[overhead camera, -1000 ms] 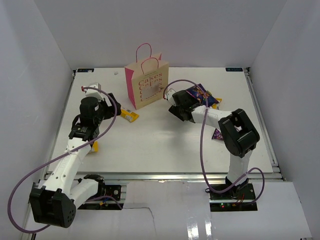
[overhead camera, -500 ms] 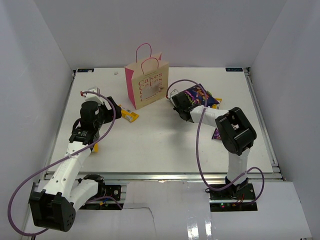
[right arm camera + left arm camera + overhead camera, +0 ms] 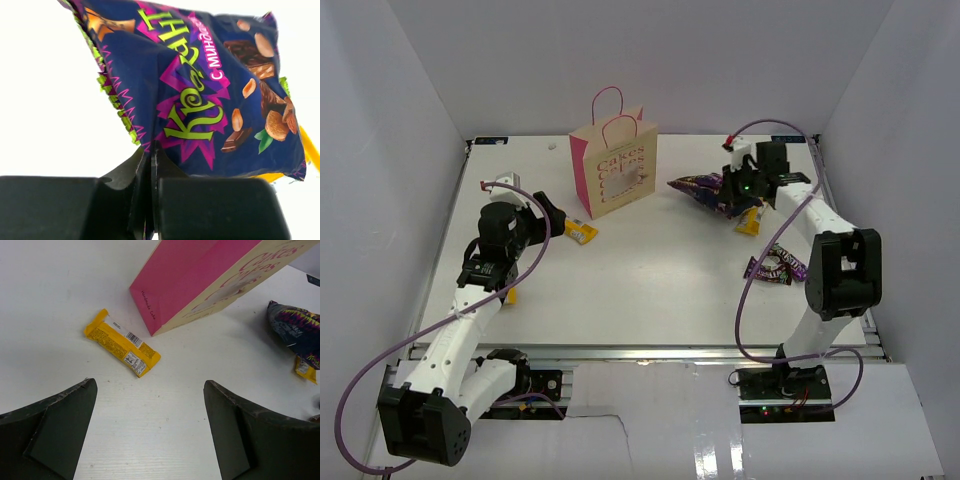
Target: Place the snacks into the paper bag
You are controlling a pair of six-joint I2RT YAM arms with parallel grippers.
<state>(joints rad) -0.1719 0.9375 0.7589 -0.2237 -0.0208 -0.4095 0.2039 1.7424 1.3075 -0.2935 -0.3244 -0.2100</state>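
Observation:
The paper bag point(image 3: 612, 165) stands upright at the back centre, tan with pink sides point(image 3: 200, 280). My right gripper point(image 3: 732, 192) point(image 3: 152, 150) is shut on one edge of the large purple chip bag point(image 3: 702, 190) point(image 3: 200, 75), which hangs to the right of the paper bag. My left gripper point(image 3: 552, 218) point(image 3: 150, 384) is open and holds nothing, just short of a yellow bar point(image 3: 582, 232) point(image 3: 122, 342) lying by the bag's pink side. Another yellow bar point(image 3: 750, 222) point(image 3: 304, 369) lies under the chip bag point(image 3: 295, 330). A dark purple packet point(image 3: 778, 268) lies at the right.
One more yellow bar point(image 3: 510, 294) lies partly under the left arm's forearm. White walls enclose the table on three sides. The right arm's purple cable point(image 3: 745, 290) loops over the right part of the table.
My right gripper has shut on the purple chip bag and the arm has swung back and right, lifting it. The dark purple packet now shows. The left gripper has crept slightly toward the yellow bar.

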